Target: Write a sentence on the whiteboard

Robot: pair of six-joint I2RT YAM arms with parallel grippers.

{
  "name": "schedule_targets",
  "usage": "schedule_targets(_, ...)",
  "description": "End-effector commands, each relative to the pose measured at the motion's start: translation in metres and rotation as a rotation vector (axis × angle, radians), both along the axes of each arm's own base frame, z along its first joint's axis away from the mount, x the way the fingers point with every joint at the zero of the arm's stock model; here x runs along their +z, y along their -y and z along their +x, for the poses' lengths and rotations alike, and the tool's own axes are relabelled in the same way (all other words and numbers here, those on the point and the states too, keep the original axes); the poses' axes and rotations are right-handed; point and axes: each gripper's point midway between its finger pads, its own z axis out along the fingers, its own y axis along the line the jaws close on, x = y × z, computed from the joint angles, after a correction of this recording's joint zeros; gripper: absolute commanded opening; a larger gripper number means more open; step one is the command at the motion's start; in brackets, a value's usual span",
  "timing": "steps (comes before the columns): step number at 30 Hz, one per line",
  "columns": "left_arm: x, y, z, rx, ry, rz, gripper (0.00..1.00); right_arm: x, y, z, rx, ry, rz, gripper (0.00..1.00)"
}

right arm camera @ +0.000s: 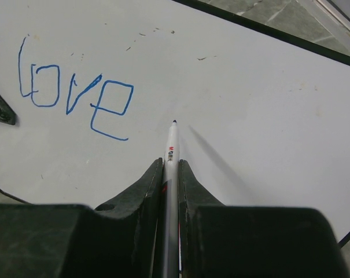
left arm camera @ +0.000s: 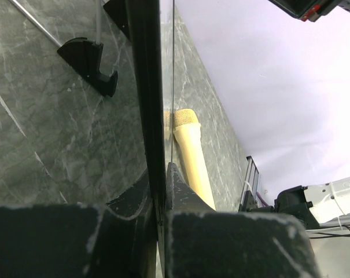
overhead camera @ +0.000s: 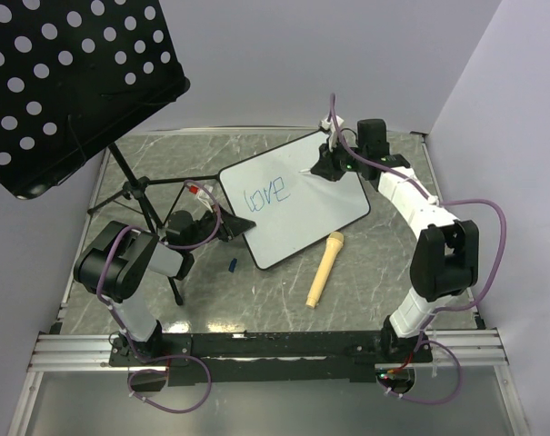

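Grey marbled tabletop (overhead camera: 375, 263) under pale lilac walls (overhead camera: 302, 54), with the white rectangular whiteboard with the thin black rim (overhead camera: 320, 213) sitting slanted across the middle. On its left part are blue marker letters (right arm camera: 76, 95) spelling "love". That is only 1 word, so I judge the sentence barely begun.

My left gripper (left arm camera: 160, 174) is pinched tight on the board's black edge, bracing it. My right gripper (right arm camera: 170, 165) is clamped on a slim white marker pen (right arm camera: 172, 142). Its dark tip is just right of the "e", but I cannot tell whether it touches the surface.

For the next word I would leave a clear gap, touch down lightly, hold the pen angle constant and stroke slowly. Hard pressure could skid the board against the left grip. A beige microphone-shaped object (overhead camera: 325, 269) lies just beside the board's near edge, outside my writing path.
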Motion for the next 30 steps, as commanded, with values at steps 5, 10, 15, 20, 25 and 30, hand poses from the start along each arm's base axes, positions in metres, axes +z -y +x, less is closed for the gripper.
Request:
schedule_targets(5,0.052,0.008,-0.006,-0.062,0.246,-0.063,0.01,0.004,0.003,0.022,-0.03,0.04,-0.008,0.0)
schedule_targets(10,0.052,0.008,-0.005,-0.065,0.246,-0.064,0.01,-0.002,0.001,0.024,-0.025,0.023,0.001,0.0)
schedule_targets(15,0.051,0.01,-0.005,-0.071,0.244,-0.063,0.01,-0.001,-0.008,0.023,-0.001,0.013,0.011,0.0)
schedule_targets(20,0.052,0.01,-0.005,-0.071,0.248,-0.064,0.01,0.001,-0.015,0.023,0.014,0.012,0.013,0.0)
schedule_targets(25,0.051,0.01,-0.005,-0.073,0.247,-0.064,0.01,0.002,-0.02,0.019,0.037,0.009,0.023,0.0)
schedule_targets(30,0.051,0.01,-0.004,-0.068,0.245,-0.063,0.01,-0.002,-0.025,0.008,0.08,-0.006,0.025,0.0)
